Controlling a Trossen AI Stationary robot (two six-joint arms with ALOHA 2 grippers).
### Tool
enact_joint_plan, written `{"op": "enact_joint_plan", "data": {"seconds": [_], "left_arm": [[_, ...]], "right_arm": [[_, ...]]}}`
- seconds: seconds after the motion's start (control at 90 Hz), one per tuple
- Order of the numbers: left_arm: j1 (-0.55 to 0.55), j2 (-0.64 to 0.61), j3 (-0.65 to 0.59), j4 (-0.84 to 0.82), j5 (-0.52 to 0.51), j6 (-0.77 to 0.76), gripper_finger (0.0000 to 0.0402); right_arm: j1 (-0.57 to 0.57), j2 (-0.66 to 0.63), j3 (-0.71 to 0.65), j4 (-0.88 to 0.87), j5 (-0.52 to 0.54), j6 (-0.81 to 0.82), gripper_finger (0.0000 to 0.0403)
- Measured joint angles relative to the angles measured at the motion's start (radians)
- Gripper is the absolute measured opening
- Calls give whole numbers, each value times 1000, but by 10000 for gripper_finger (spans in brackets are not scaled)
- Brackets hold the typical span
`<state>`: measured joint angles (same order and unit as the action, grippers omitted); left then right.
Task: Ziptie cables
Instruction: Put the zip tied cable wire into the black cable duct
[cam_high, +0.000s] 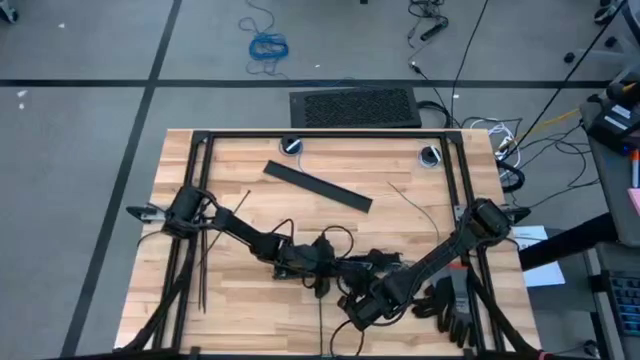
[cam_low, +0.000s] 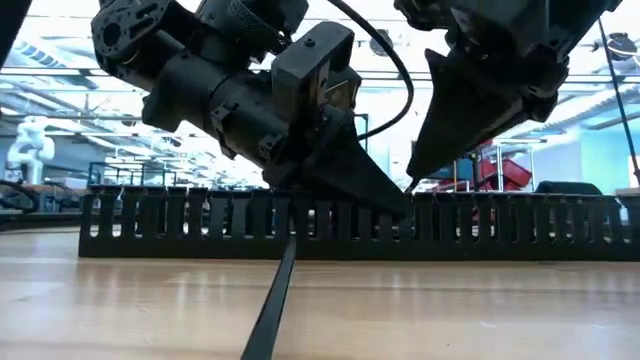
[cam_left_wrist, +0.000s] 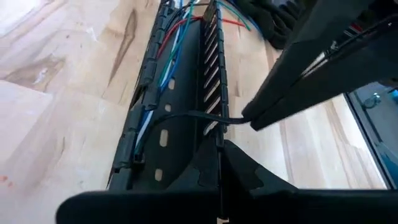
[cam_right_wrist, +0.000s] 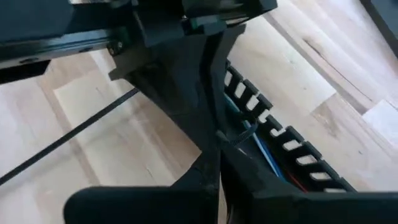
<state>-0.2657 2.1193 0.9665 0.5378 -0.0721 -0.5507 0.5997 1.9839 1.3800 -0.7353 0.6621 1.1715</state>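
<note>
left pincer (cam_left_wrist: 221, 134) pressed together on a ziptie (cam_left_wrist: 186, 115), at the near wall of the slotted bar (cam_low: 150, 225) | right pincer (cam_left_wrist: 252, 121) meets it there, pinching the same ziptie's end | cables (cam_left_wrist: 165, 68) lie inside the slotted bar, far ends cut off | more zipties (cam_high: 200, 270) left of it, on the tabletop (cam_high: 400, 170)

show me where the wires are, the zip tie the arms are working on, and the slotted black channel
wires (cam_left_wrist: 163, 68): left wrist view, on the blue and green strands lying inside the channel.
zip tie (cam_left_wrist: 199, 115): left wrist view, on the thin black strip arching over the channel.
slotted channel (cam_low: 170, 225): low view, on its slotted side wall.
</note>
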Motion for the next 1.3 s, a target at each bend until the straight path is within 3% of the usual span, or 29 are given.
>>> {"op": "enact_joint_plan", "data": {"seconds": [0.256, 0.567, 0.7, 1.044, 1.3], "left_arm": [[14, 1, 0, -11, -48, -13, 3], [33, 24, 0, 47, -5, -47, 3], [35, 26, -4, 83, 77, -68, 1], [36, 26, -2, 52, 75, -168, 1], [35, 26, -2, 52, 74, -177, 1]], "right_arm": [[3, 0, 0, -14, -1, 21, 0], [4, 0, 0, -13, -10, 14, 0], [4, 0, 0, -13, -13, 14, 0], [5, 0, 0, -16, -18, 14, 0], [-11, 0, 0, 9, -87, 10, 0]]}}
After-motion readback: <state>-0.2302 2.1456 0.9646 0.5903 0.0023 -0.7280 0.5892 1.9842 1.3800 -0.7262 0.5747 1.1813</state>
